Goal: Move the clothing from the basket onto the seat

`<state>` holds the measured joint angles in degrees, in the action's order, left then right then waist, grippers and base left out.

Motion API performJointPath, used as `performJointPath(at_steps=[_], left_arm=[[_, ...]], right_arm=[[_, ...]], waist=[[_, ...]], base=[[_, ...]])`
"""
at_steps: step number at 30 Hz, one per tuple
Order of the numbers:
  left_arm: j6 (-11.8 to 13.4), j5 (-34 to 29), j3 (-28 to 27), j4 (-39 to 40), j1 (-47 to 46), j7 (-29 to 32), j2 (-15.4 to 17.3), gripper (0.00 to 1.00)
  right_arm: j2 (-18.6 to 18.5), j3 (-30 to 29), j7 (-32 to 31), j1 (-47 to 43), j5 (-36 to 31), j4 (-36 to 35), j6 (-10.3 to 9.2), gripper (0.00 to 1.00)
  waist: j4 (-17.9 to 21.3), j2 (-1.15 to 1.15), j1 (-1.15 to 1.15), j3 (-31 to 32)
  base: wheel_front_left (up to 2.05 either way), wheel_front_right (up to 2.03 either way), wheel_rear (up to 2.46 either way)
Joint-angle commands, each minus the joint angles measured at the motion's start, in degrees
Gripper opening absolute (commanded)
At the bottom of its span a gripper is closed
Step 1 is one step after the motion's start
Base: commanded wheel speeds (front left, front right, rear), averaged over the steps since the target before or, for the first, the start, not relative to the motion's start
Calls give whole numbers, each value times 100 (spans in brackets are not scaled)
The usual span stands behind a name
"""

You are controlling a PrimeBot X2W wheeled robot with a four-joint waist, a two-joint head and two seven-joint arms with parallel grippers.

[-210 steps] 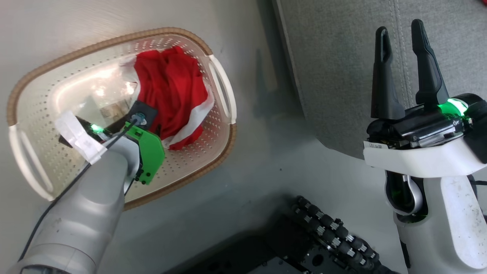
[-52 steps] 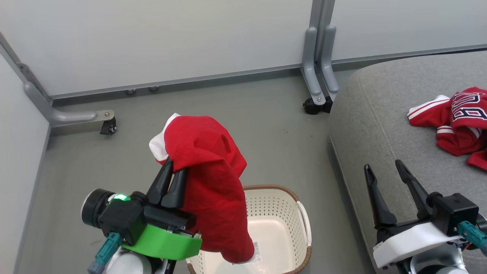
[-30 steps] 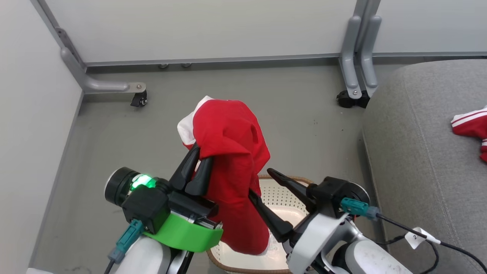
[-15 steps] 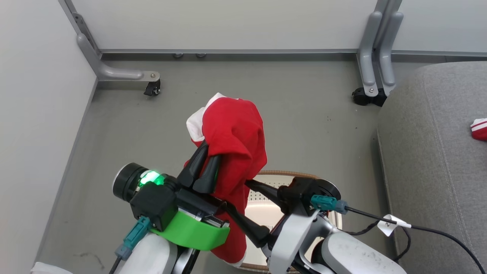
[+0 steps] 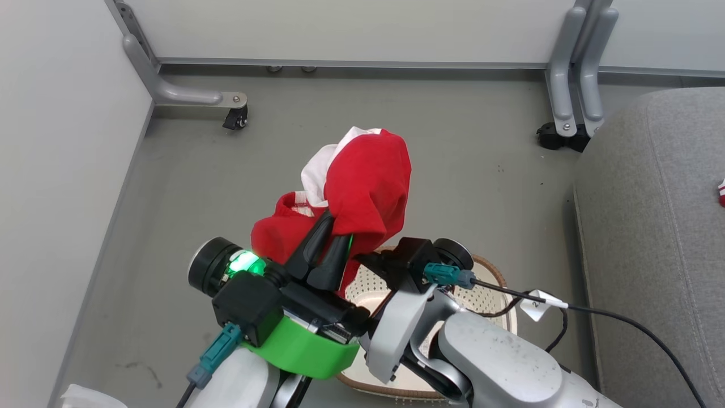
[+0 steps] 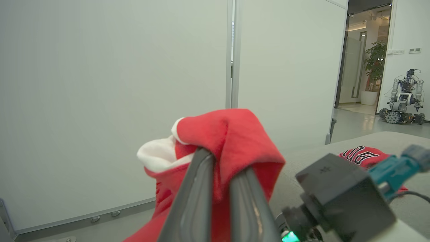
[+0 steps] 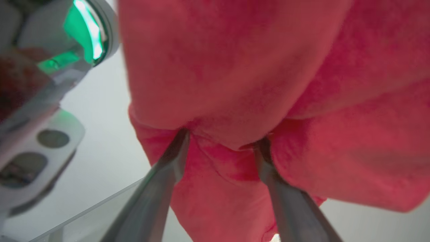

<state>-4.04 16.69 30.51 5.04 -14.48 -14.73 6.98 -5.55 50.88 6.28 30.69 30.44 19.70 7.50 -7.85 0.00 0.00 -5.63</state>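
seat (image 5: 651,238) 3 o'clock | basket (image 5: 371,286) 5 o'clock, on floor (image 5: 226,198) | shorts (image 5: 371,187) centre, held above basket | jersey (image 6: 361,155) lying on seat | left gripper (image 5: 335,229) clamped on shorts | right gripper (image 7: 221,141) splayed wide, shorts' cloth bulging between its jaws

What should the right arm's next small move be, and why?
Probably close the right gripper: its fingers stand open with a fold of the red shorts between them, while the left gripper is shut on the top, above the basket.
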Motion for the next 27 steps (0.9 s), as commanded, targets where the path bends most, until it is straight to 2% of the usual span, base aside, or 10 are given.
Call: performJointPath(at_steps=[1, 2, 3, 17, 24, 25, 26, 27], left_arm=[[-27, 21, 12, -4, -93, -40, -17, 0], [-30, 20, 18, -6, -98, -40, -21, 0], [-31, 20, 21, -10, -98, -40, -24, 0], [-3, 44, 14, -26, -121, -55, -27, 0], [71, -15, -10, -56, -76, -50, 22, 2], [115, -48, -18, -62, -65, -45, 33, 38], [136, -76, -23, -67, -60, -45, 42, 95], [170, -117, -28, -64, -59, -46, 51, 100]], right_arm=[[37, 29, 91, 110, 36, 125, -2, 46], [69, 54, 159, 168, 69, 231, -1, 35], [94, 68, 220, 206, 93, 308, -1, 0], [227, 283, 669, 609, 408, 963, -2, 0], [240, 212, 821, 649, 303, 1095, -2, 0], [239, 176, 837, 654, 281, 1105, -2, 0], [237, 155, 850, 654, 264, 1114, -2, 0], [238, 128, 853, 656, 230, 1124, -2, 0]], waist=[[-13, 0, 0, -10], [-22, 0, 0, -17], [-28, 0, 0, -19], [-68, 0, 0, -17], [-67, 0, 0, 36], [-65, 0, 0, 41], [-65, 0, 0, 43], [-63, 0, 0, 47]], base=[[0, 0, 0], [0, 0, 0], [0, 0, 0], [0, 0, 0], [0, 0, 0], [0, 0, 0], [0, 0, 0], [0, 0, 0]])
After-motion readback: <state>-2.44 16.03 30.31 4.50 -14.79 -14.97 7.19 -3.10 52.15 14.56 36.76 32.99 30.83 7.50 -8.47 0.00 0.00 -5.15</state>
